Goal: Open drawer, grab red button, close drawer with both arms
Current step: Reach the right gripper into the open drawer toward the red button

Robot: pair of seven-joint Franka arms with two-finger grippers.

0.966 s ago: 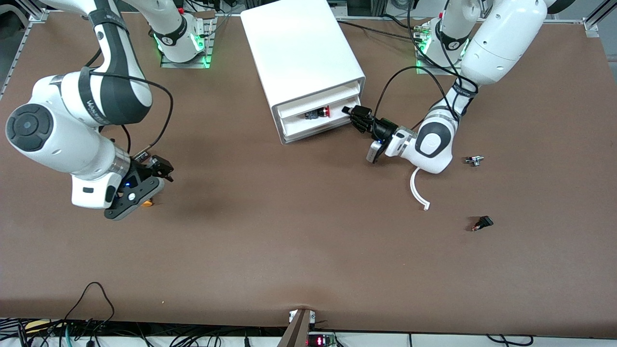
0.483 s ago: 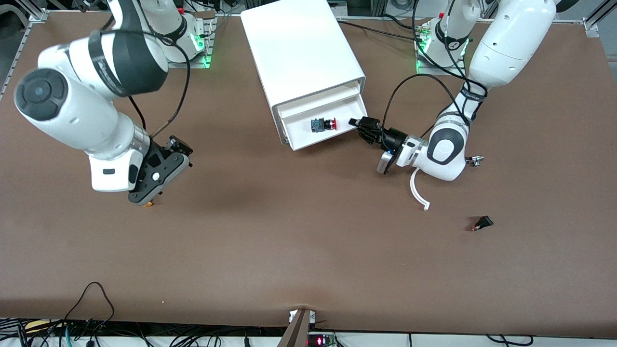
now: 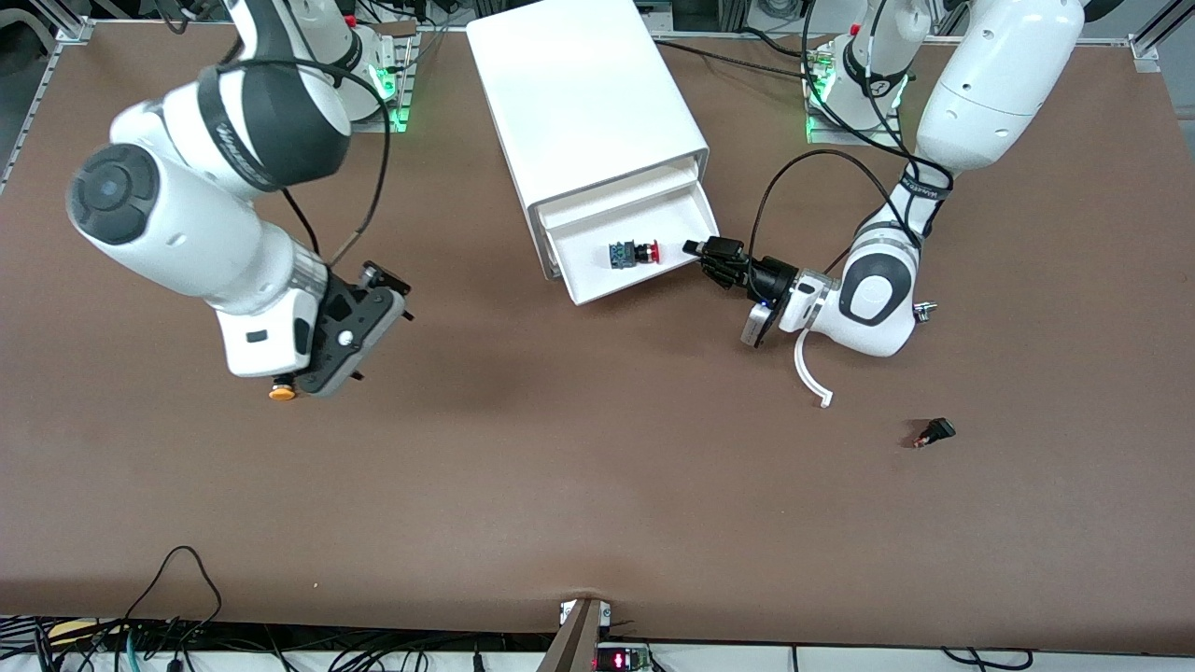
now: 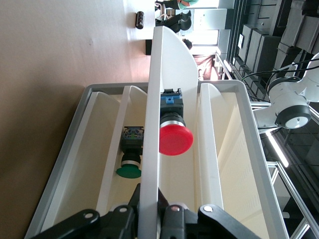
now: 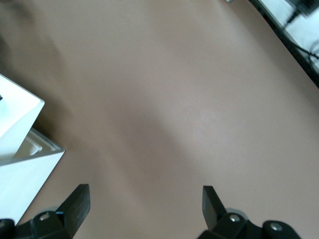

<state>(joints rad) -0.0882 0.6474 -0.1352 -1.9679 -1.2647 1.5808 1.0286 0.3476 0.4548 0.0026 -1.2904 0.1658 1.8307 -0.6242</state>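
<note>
We saw a white cabinet (image 3: 588,112) on the brown table (image 3: 597,485), with a middle drawer (image 3: 638,252) pulled out. The button (image 3: 635,253) with the red cap lay on its side in that drawer, near the drawer's front edge. Our left gripper (image 3: 707,254) was at the drawer's front corner, toward the left arm's end of the table. In the left wrist view its fingers (image 4: 124,219) were closed tight on the front edge of the drawer's thin floor. A button with a green cap (image 4: 130,158) sat in the drawer underneath. Our right gripper (image 3: 378,297) hung over the bare table toward the right arm's end, well apart from the cabinet, with its fingers (image 5: 75,201) spread wide and holding nothing.
</note>
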